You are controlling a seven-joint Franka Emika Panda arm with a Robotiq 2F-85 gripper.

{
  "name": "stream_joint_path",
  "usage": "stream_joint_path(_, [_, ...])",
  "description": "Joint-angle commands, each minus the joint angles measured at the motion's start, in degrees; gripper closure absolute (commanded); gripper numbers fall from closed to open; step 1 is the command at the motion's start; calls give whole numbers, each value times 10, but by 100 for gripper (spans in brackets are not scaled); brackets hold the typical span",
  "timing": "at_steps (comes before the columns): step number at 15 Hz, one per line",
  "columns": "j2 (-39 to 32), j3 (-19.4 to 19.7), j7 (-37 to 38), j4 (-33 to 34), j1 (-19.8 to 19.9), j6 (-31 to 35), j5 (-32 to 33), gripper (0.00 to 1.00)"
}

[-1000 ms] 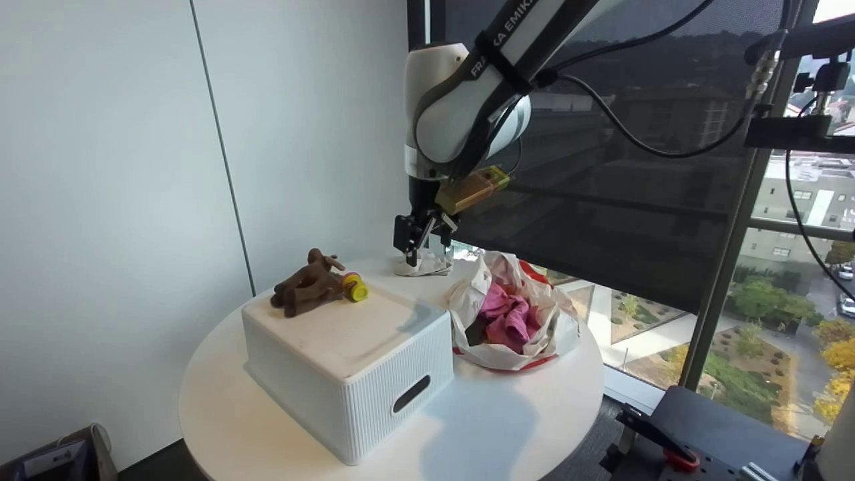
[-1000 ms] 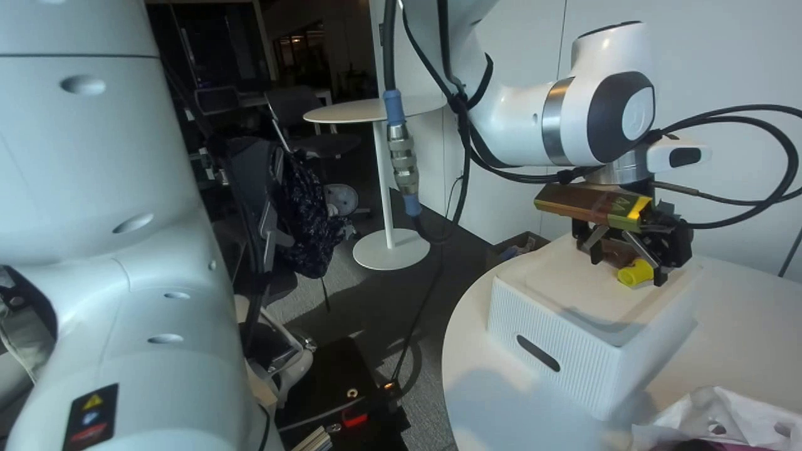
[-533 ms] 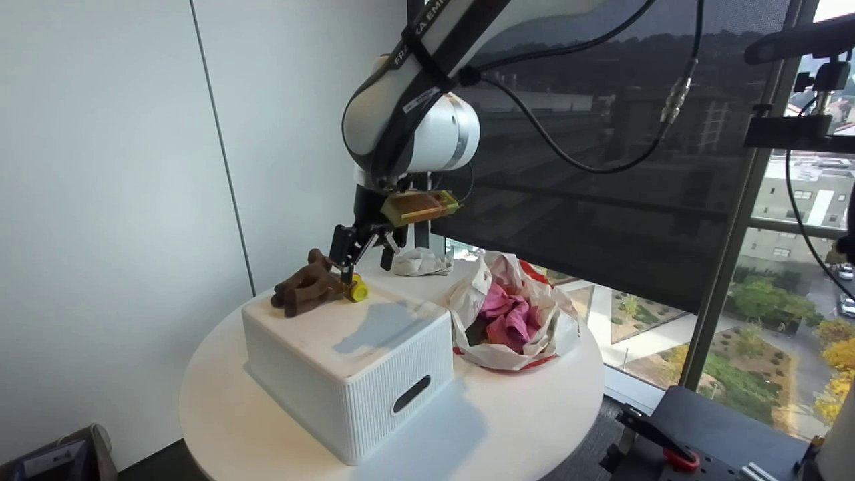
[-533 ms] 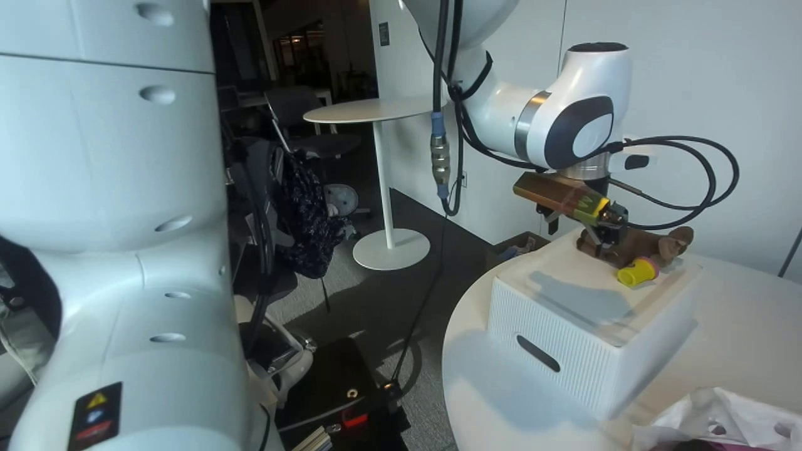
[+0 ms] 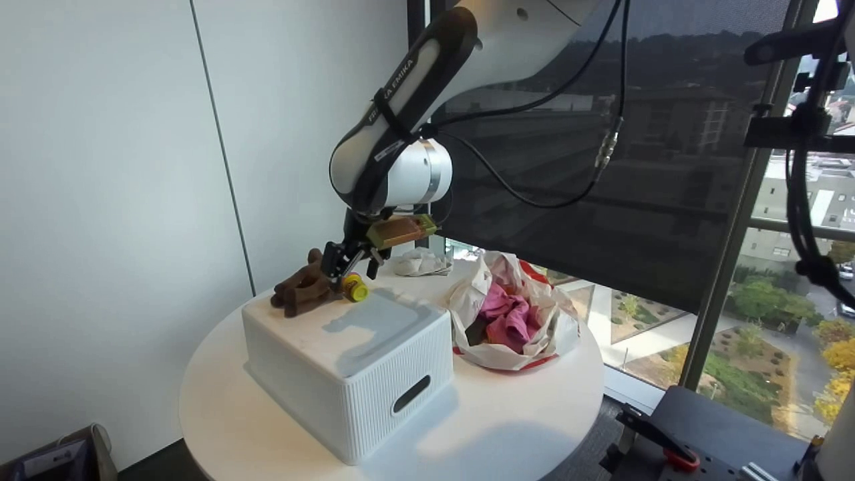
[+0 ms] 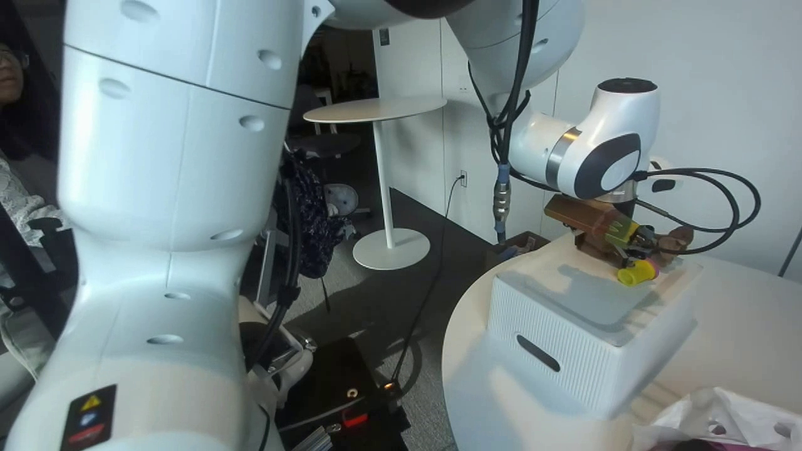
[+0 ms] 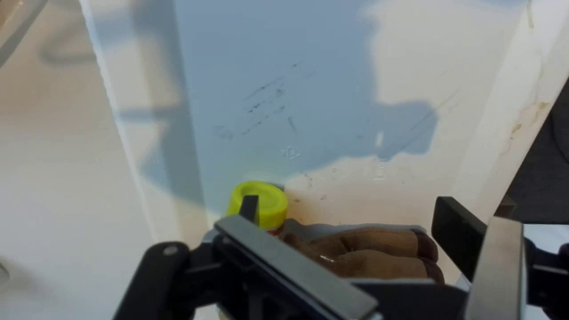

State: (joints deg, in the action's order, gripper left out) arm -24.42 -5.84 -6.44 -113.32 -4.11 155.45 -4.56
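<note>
In exterior view, left of centre: brown plush toy (image 5: pixel 304 292), lying on white ribbed plastic box (image 5: pixel 300 384). Likely light, soft, floppy; best pinched round torso. Just right: black two-finger gripper (image 5: pixel 353 279), spread wide, gripping nothing, low over toy and small yellow plastic tub (image 5: pixel 356 290). Latter probably stiff, smooth, apt to roll; best clasped across sides. Farther right: crumpled white bag (image 5: pixel 560 334) with pink cloth (image 5: pixel 511 324).

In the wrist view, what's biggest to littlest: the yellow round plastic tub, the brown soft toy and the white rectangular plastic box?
White rectangular plastic box
Brown soft toy, partly hidden by the gripper
Yellow round plastic tub, partly hidden too
</note>
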Motion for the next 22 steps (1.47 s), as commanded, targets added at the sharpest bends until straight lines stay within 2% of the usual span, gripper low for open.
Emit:
stream_joint_path(1, [-63,8,-3,65,3,21,26,0])
stream_joint_path(6, [-122,24,0,129,2,25,58,0])
stream_joint_path(7, [-130,25,0,139,2,26,61,25])
stream_joint_path(8, [-137,26,1,148,2,26,65,26])
stream_joint_path(12, [-142,34,2,163,2,34,79,57])
stream_joint_path(15, [-109,49,13,135,3,13,83,79])
stream_joint_path(18, [-53,73,26,86,2,-13,90,81])
stream_joint_path(22, [57,114,55,-10,4,-30,115,81])
